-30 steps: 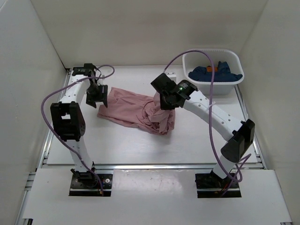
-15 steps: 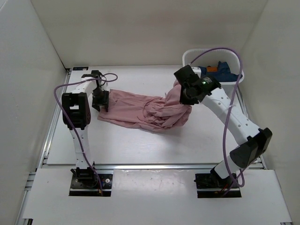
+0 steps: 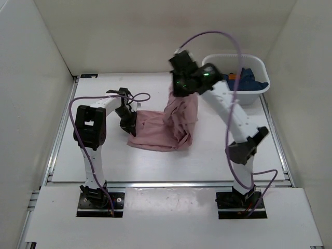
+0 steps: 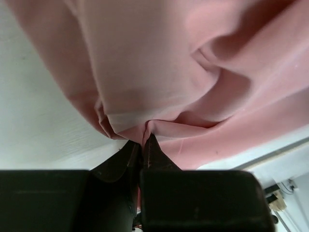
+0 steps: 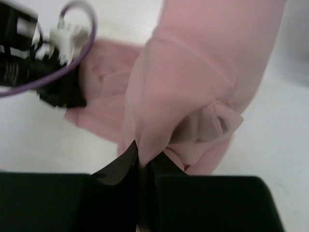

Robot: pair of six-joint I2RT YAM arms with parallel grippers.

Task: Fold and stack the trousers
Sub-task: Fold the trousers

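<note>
While the left gripper [image 4: 143, 140] pinches a gathered tuck of pink cloth between its closed fingers, it sits low over the table [image 3: 155, 163], further toward the middle than half a second ago, when it stood nearer the left edge. Its end of the trousers [image 3: 158, 135] has come along with it, so the left border of the cloth now lies further in.

The right gripper [image 3: 182, 89] has moved too. Half a second ago it was beside the white basket [image 3: 236, 56], with the trousers drawn out long between the two arms. It now stands left of the basket and raised, its fingers clamped on a fold of the fabric. From there the cloth hangs in a narrow drape to the table. The right wrist camera shows that fold bunched just above the shut fingertips, with the left gripper and its purple cable [image 5: 72, 29] beyond it.

The trousers are now a shorter, doubled-up heap at mid-table, between the two grippers. The navy garment [image 3: 252, 80] lies in the basket, apart from them.
</note>
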